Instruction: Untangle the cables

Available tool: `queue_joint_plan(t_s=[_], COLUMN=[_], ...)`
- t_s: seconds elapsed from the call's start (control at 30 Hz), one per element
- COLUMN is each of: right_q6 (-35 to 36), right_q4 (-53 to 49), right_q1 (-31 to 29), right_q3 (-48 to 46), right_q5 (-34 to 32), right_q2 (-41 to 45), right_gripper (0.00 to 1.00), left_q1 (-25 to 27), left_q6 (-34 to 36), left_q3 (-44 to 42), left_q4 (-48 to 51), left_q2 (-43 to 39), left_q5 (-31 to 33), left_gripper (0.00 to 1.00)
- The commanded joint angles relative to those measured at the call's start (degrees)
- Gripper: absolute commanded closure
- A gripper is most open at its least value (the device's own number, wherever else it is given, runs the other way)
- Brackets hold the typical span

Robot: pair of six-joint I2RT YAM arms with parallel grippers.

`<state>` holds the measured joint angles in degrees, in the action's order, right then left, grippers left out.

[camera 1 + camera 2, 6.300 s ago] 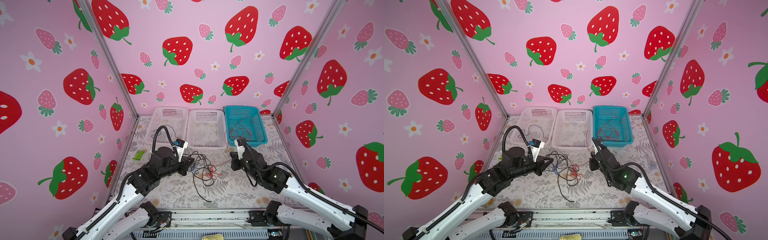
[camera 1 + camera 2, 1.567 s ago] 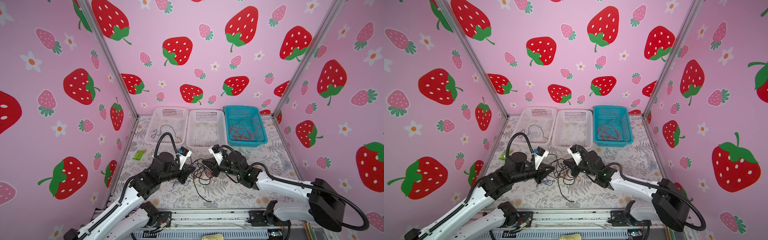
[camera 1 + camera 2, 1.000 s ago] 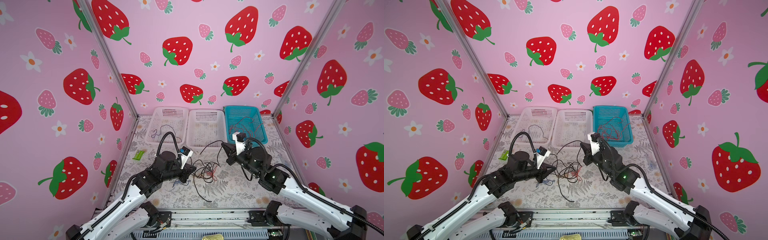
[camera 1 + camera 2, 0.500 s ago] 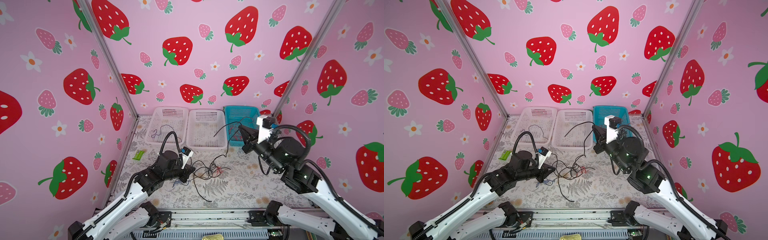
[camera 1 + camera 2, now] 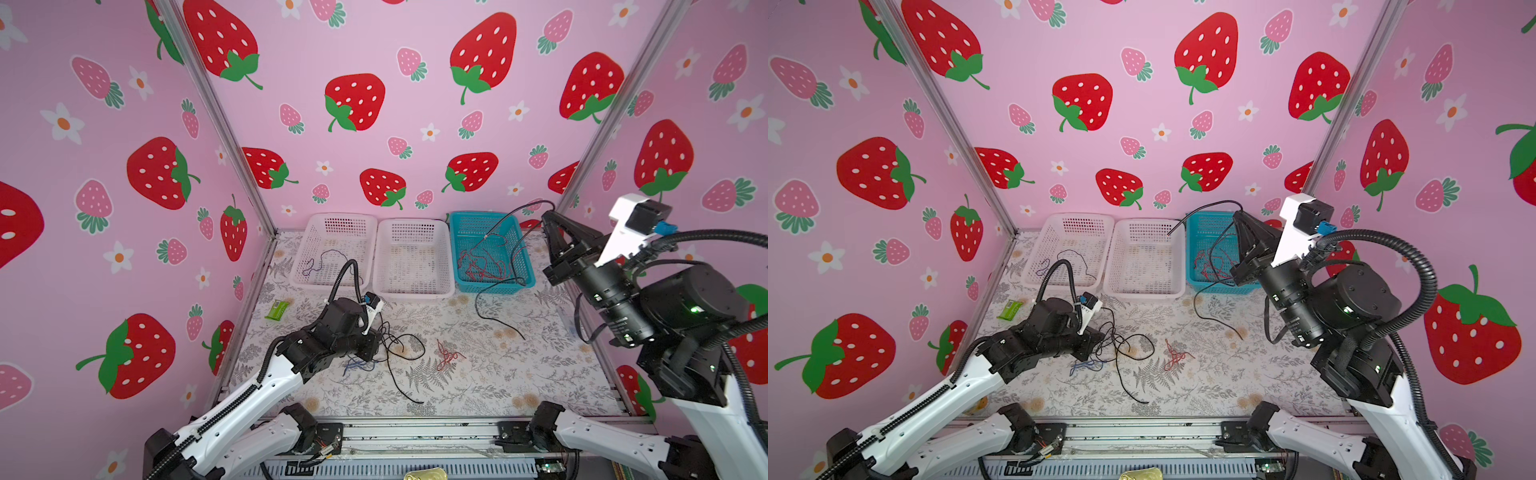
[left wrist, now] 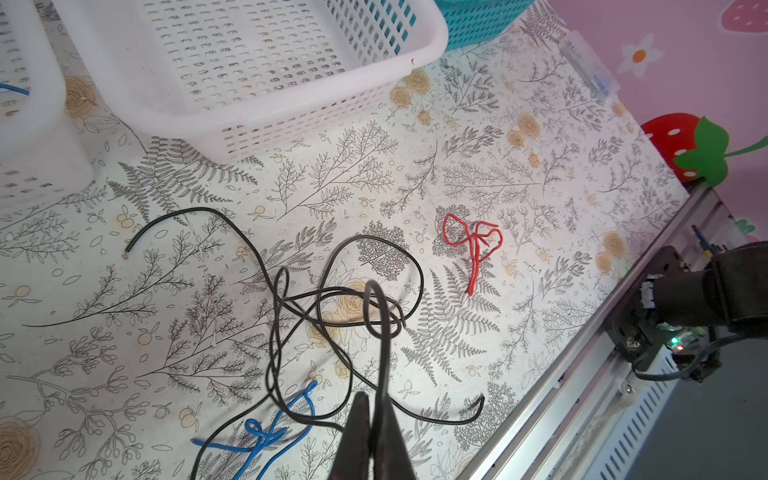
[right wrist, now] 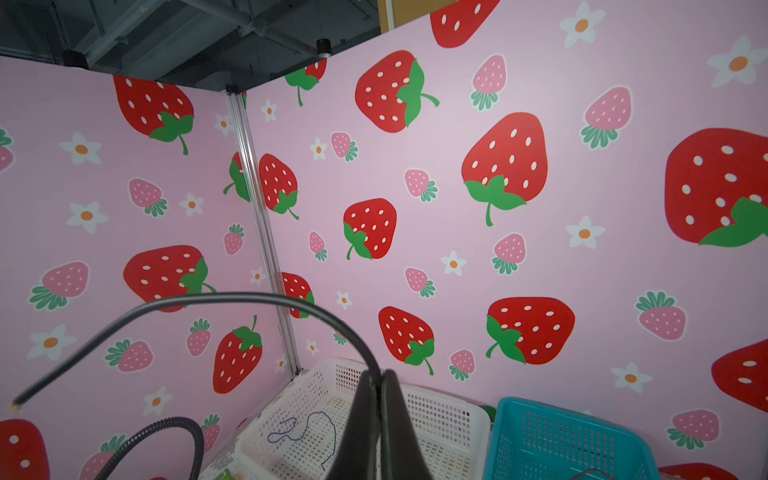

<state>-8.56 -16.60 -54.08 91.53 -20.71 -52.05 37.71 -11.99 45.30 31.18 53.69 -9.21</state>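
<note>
Nearest me, in front of the middle white basket (image 5: 415,291), my left gripper (image 6: 372,405) sits low over the flowered mat (image 5: 519,386). It is pinched tight on a strand of the black tangle (image 5: 395,345) that loops up between its fingers. A knotted blue cable (image 6: 266,432) lies partly under the tangle, on its near-left side. A small red cable (image 5: 446,357) lies alone on the mat, right of the tangle and apart from it.

Right of the middle basket stands a blue basket (image 5: 456,257) with a heap of red cables (image 5: 482,262) inside. Farther right and higher, my right gripper (image 5: 546,216) is clamped on a long black cable (image 7: 249,296). One end arches free in the air; the rest drops across the blue basket's front rim onto the mat. Left of the middle basket, another white basket (image 5: 311,286) holds one thin dark cable (image 5: 332,250).
</note>
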Motion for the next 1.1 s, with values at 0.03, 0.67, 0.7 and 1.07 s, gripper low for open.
queue_joint_plan(t_s=[0.03, 0.67, 0.7, 1.07], right_q6=[2.5, 4.0, 3.7, -4.1], right_q4=[-2.0, 8.4, 8.6, 10.0], right_q1=[0.0, 4.6, 5.2, 17.7], right_q3=[1.6, 4.5, 5.3, 12.9], right_q5=[-0.4, 5.1, 5.9, 18.7], right_q2=[-3.4, -22.0, -23.2, -37.1], right_gripper=[1.00, 1.00, 1.00, 1.00], left_q1=[-0.3, -0.3, -0.3, -0.3], left_q6=[0.5, 1.0, 1.0, 1.3], left_q3=[2.3, 0.6, 0.6, 0.2], left_q4=[0.3, -1.6, -1.7, -2.1], left_q2=[-1.6, -5.0, -5.1, -5.8], left_q5=[0.8, 0.2, 0.2, 0.3], left_gripper=[1.00, 1.00, 1.00, 1.00])
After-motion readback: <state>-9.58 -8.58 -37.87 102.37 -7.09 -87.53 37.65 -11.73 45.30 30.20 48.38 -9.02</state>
